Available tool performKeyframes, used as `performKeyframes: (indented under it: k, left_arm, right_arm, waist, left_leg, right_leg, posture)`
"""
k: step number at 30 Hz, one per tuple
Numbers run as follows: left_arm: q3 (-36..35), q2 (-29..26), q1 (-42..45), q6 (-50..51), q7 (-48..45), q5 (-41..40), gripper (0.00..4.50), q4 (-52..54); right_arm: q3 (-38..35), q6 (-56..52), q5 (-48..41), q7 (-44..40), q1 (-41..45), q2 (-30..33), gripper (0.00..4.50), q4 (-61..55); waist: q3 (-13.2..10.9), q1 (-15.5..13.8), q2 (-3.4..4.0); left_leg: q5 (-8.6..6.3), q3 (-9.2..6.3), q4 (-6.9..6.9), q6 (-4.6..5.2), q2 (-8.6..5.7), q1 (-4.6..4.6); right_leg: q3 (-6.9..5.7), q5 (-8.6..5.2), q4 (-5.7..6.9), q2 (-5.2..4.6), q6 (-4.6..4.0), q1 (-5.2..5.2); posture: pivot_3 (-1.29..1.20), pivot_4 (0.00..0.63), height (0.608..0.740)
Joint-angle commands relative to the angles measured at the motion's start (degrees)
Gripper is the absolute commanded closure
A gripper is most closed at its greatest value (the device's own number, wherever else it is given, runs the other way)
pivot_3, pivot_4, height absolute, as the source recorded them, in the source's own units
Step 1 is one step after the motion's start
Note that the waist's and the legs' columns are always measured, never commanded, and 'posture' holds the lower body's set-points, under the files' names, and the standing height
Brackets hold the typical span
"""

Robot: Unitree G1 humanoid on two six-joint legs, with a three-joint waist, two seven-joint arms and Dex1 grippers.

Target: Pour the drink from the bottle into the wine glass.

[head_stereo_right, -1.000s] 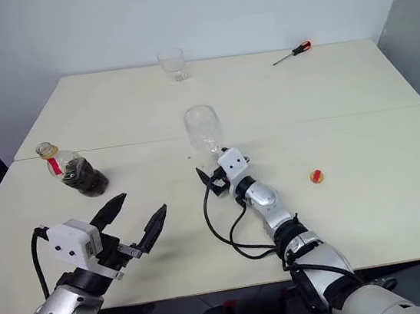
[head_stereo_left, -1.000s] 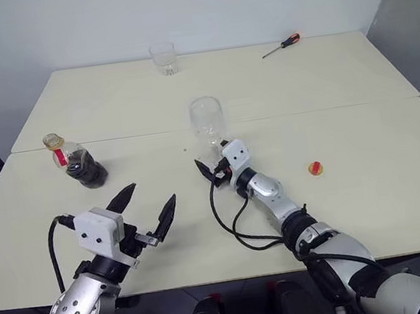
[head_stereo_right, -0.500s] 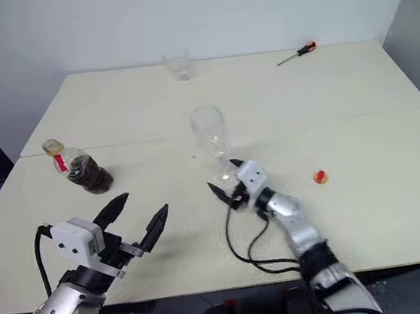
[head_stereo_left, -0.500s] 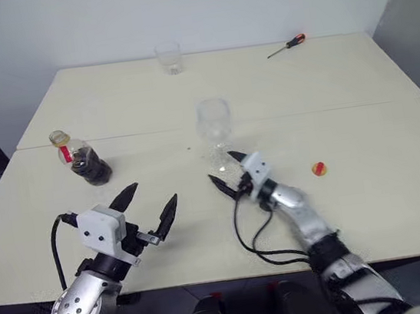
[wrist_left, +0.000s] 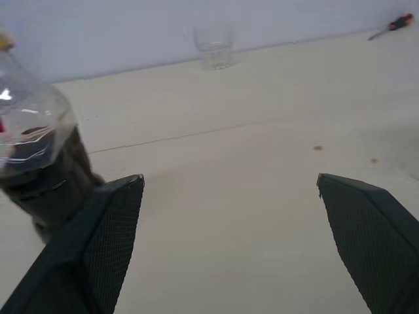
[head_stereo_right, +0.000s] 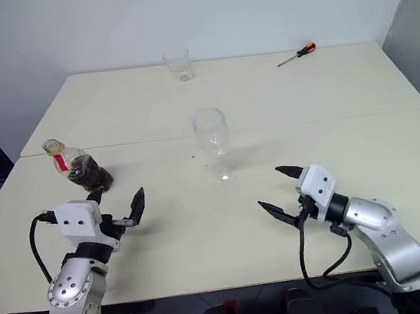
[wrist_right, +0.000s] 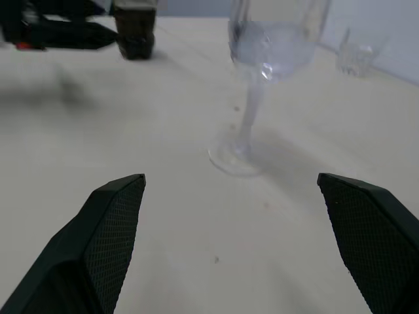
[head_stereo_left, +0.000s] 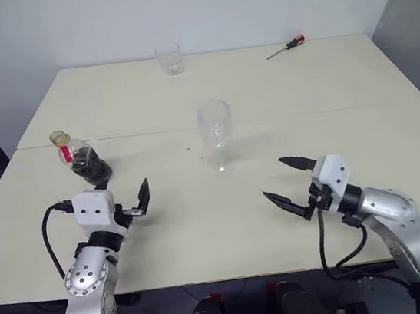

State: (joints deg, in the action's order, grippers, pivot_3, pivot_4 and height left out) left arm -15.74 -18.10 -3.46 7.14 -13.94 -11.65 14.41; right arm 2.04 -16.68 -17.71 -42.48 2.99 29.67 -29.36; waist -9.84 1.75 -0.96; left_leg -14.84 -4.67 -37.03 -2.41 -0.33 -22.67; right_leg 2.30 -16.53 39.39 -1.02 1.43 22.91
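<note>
On the pale worktop [head_stereo_left: 204,227], the wine glass [head_stereo_left: 215,134] stands upright near the middle and serves as the landmark. Far to its left, the bottle [head_stereo_left: 80,160] stands with the dark drink [head_stereo_left: 92,169] filling its lower body and a red band around its neck; no cap sits on its open mouth. Just in front of the bottle, and well left of the glass, the left gripper [head_stereo_left: 123,203] hangs low over the worktop with its jaws spread wide, holding nothing, one finger close beside the bottle's base. Behind the glass, near the far edge, stands a short clear tumbler [head_stereo_left: 169,58]. To the right of the glass and nearer the robot, the right gripper [head_stereo_left: 291,181] hovers with its jaws spread wide and empty, pointing back toward the glass. Far behind and to the right of the glass lies a red-handled screwdriver [head_stereo_left: 286,45].
</note>
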Motion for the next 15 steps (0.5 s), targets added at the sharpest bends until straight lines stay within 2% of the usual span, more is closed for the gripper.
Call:
performKeyframes:
  k: [1,6,15]
  left_arm:
    - [-1.39,-0.08,1.23,-1.97,1.62,0.96,0.00,-0.89]
    - [-2.61,-1.18,2.62,-2.46,2.98,1.75,0.00,-3.02]
    - [-5.49,-5.40,7.96,-5.10,3.39,2.39,0.00,-10.90]
  right_arm:
    - [-2.20,-3.37,-5.20,0.50,-0.39,0.93,0.01,-7.71]
    - [-2.85,-6.58,-8.22,1.64,-0.26,1.89,0.01,-11.00]
    - [-0.63,-12.68,-10.48,6.19,4.06,1.08,0.01,-13.35]
  waist:
    - [0.00,-0.09,-0.01]
    - [0.01,-0.17,-0.04]
    - [0.03,-0.18,-0.10]
  left_leg:
    - [0.00,0.00,-0.01,0.00,-0.04,0.02]
    - [-0.01,-0.13,0.04,0.00,-0.04,0.41]
    - [-0.01,-0.11,0.05,-0.01,-0.05,0.48]
  right_leg:
    - [-0.02,0.00,-0.02,-0.01,0.00,-0.06]
    - [-0.12,0.00,-0.40,-0.02,0.01,-0.71]
    - [-0.14,0.00,-0.39,-0.02,0.01,-0.73]
  posture:
    - [0.00,0.150,0.740]
    - [0.00,0.150,0.740]
    - [0.00,0.150,0.740]
